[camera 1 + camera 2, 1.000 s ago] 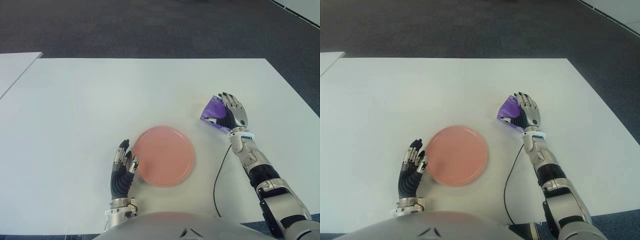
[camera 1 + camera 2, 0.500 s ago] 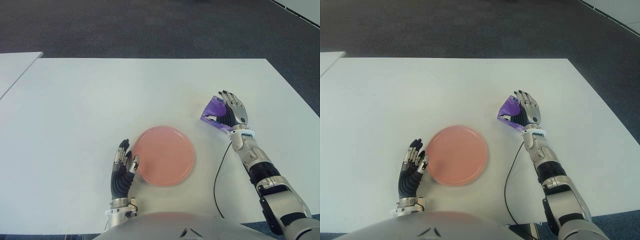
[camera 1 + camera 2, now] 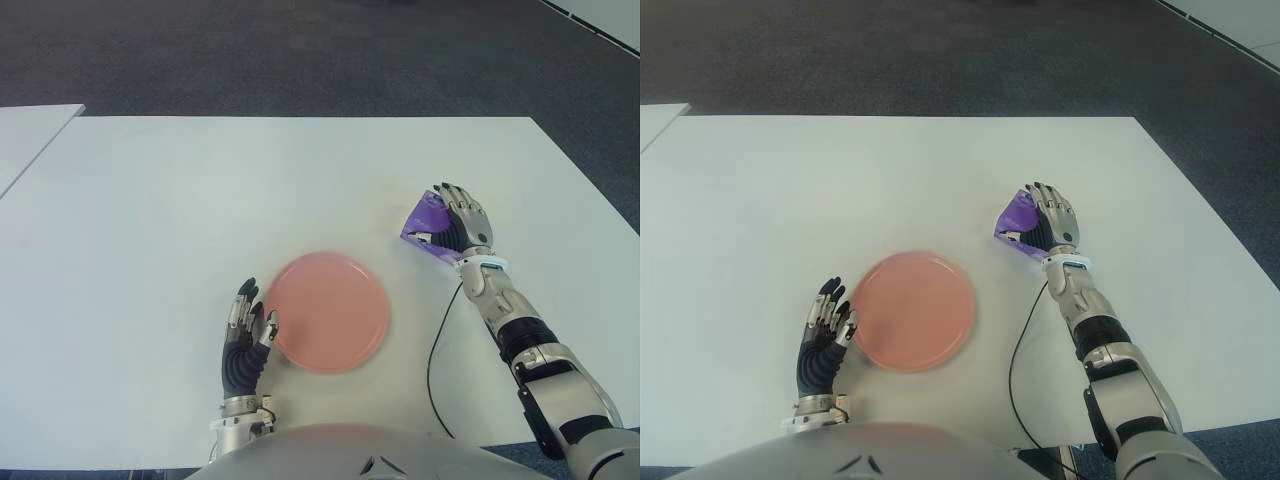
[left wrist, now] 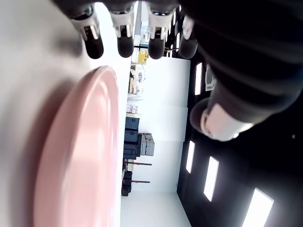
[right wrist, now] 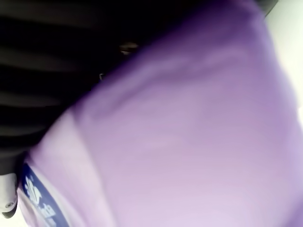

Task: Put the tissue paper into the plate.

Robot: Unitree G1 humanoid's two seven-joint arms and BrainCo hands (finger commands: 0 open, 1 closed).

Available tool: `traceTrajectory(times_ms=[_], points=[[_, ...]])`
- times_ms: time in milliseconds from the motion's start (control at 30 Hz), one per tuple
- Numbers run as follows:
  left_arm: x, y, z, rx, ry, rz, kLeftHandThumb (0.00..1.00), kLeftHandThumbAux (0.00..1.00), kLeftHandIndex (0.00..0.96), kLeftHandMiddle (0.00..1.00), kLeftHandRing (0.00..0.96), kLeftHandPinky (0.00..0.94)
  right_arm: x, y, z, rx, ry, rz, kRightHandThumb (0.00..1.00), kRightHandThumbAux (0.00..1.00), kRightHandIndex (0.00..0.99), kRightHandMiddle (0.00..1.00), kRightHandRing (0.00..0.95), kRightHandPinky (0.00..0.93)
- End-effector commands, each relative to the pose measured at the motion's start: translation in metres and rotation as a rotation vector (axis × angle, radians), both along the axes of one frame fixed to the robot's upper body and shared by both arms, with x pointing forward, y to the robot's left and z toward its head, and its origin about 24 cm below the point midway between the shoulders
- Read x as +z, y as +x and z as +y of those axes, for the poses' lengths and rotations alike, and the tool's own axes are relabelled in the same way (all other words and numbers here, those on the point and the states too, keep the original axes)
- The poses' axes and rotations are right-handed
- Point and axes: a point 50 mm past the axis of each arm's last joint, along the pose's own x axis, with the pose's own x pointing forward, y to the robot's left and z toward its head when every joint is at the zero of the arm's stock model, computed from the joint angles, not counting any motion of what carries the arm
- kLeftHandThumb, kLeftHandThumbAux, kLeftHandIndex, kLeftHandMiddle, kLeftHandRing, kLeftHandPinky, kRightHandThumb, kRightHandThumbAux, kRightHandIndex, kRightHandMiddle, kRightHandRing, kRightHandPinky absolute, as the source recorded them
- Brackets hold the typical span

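right hand (image 3: 464, 226) open at purple tissue pack (image 3: 424, 222) on table (image 3: 200, 200); loose hold could drop it short of pink plate (image 3: 330, 312); left hand (image 3: 246, 335) relaxed, empty, beside plate

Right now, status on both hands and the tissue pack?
Right hand open at purple tissue paper packet, right of round pink plate. Left hand open beside plate's left rim. Path between looks clear.

No legible text, number or brand. The purple tissue pack (image 5: 189, 142) bears a blue printed strip with pale marks, too blurred to be read.
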Motion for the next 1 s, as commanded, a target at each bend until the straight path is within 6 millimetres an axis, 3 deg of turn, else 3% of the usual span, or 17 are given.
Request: traceTrajectory(times_ms=[33, 267, 1000], points=[[-0.017, -0.01, -0.007, 0.04, -0.03, 0.142, 0.164, 0.672, 0.078, 0.072, 0.059, 0.057, -0.008, -0.001, 0.001, 0.013, -0.019, 0.045, 0.379, 0.536, 0.041, 0.048, 0.043, 0.074], [-0.014, -0.011, -0.006, 0.03, -0.017, 0.126, 0.159, 0.681, 0.074, 0.074, 0.062, 0.063, -0.027, -0.004, 0.004, 0.006, -0.031, 0.096, 0.388, 0.532, 0.04, 0.061, 0.054, 0.092], [-0.009, -0.014, -0.003, 0.041, -0.012, 0.111, 0.154, 0.699, 0.073, 0.076, 0.065, 0.07, -0.048, -0.011, 0.007, 0.024, -0.092, 0.186, 0.383, 0.57, 0.038, 0.083, 0.079, 0.113]])
